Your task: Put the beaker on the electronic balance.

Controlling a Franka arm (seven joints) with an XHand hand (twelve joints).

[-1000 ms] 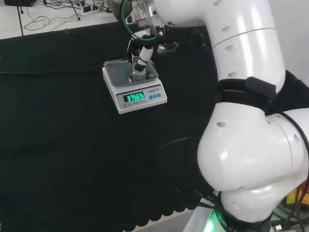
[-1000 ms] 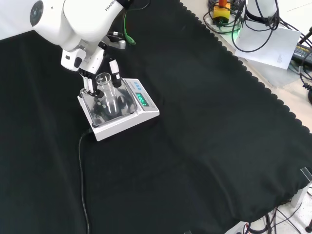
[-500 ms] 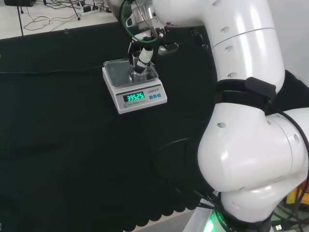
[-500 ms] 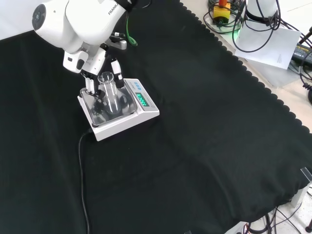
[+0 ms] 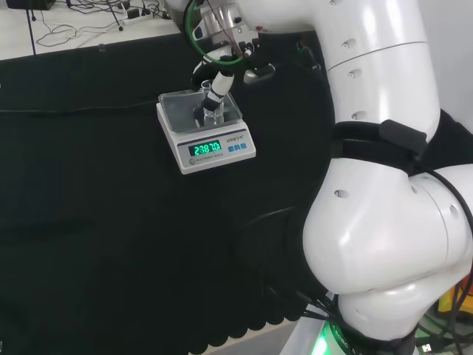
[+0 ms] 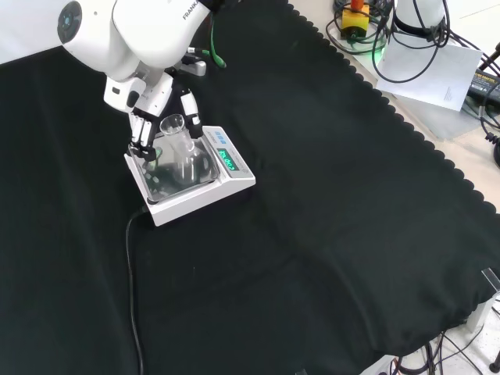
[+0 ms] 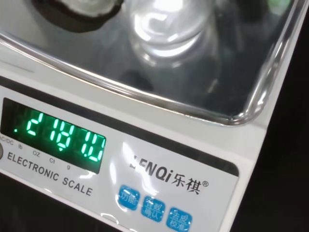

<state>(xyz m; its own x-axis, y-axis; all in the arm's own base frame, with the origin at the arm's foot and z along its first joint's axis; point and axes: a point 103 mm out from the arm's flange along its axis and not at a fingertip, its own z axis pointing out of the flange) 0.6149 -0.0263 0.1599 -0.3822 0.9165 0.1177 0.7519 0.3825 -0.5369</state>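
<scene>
Glass beaker (image 6: 178, 143): clear and tall; in my front view it stands on the steel pan of the electronic balance (image 6: 195, 176), leaning a little, its open mouth uppermost. In my wrist view its round base (image 7: 166, 26) rests on the pan, close and bright.
Beaker, head view (image 5: 209, 112): near the middle of the pan, partly behind a finger.
Hand (image 6: 156, 109): black and white, reaching in from the top of my front view; its fingers (image 6: 190, 119) flank the beaker on both sides near the rim. Whether they touch the glass I cannot tell; they look nearly straight, so I read the hand as open rather than clasped round the beaker.
Hand, head view (image 5: 218, 83): just above the back edge of the pan, one finger pointing down at the beaker.
Balance: white body, square metal pan, lit green display (image 5: 206, 148) on the front face, blue buttons (image 7: 152, 206) beside it.
Cable (image 6: 131, 297): black, running from the balance toward the near edge in my front view.
Counter (image 6: 328, 219): covered with black cloth; the balance sits toward the upper left of my front view.
Arm (image 5: 377, 185): large white links at the right of my head view.
</scene>
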